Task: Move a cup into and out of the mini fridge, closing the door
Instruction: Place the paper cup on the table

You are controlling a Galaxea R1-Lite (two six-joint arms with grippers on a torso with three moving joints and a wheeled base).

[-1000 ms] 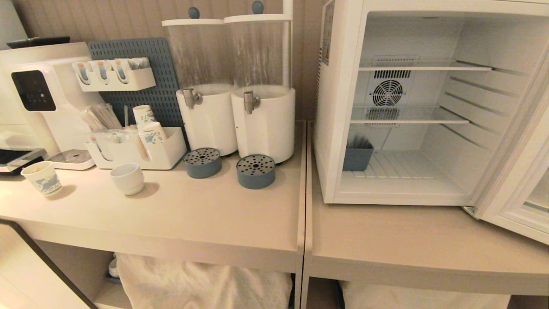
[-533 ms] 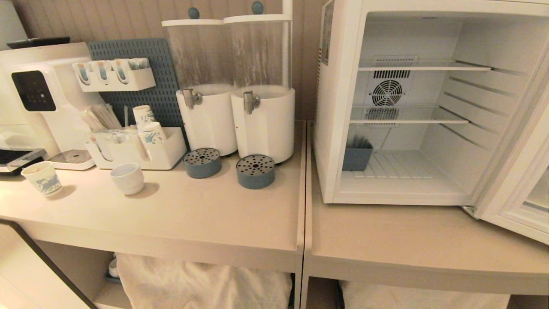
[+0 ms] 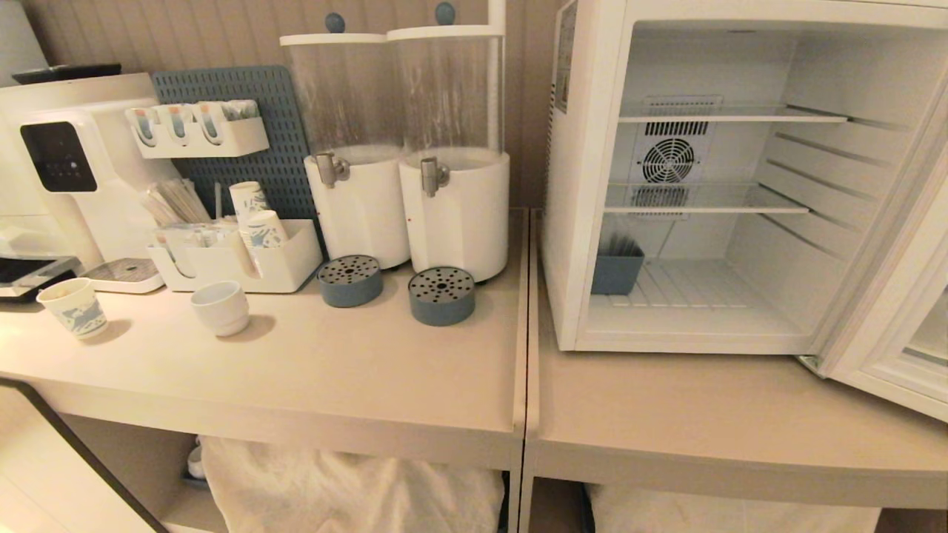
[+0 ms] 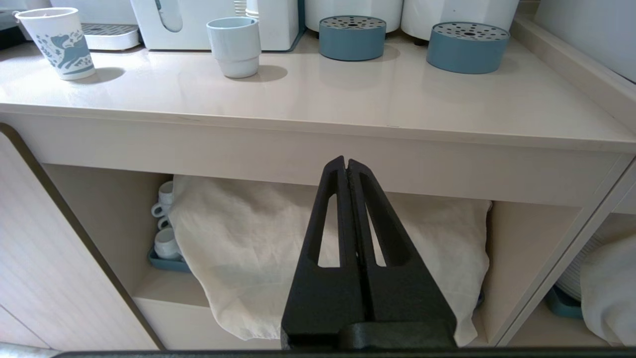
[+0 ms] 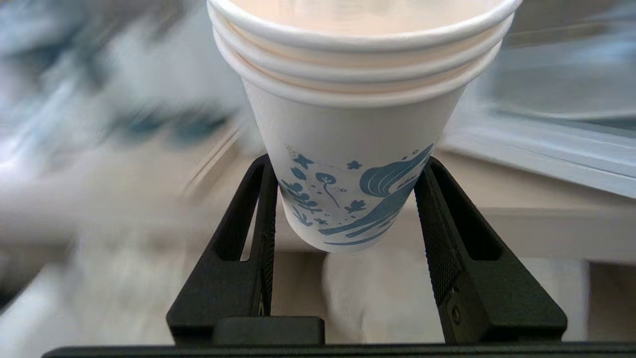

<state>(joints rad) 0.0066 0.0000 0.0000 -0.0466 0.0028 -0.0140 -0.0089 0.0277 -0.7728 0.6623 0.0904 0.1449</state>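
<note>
Judging by how things sit, this one's maybe halfway at best. Big stuff first: the mini fridge (image 3: 696, 185) stands wide open with nothing of ours on its shelves, and the door (image 3: 907, 311) is swung out to the right, so closing it is still to do. Right gripper (image 5: 345, 199) has its jaws clamped on the cup (image 5: 357, 124), out of the head view. Left gripper (image 4: 346, 169) is parked below the counter (image 4: 298, 104), jaws pressed together.
</note>
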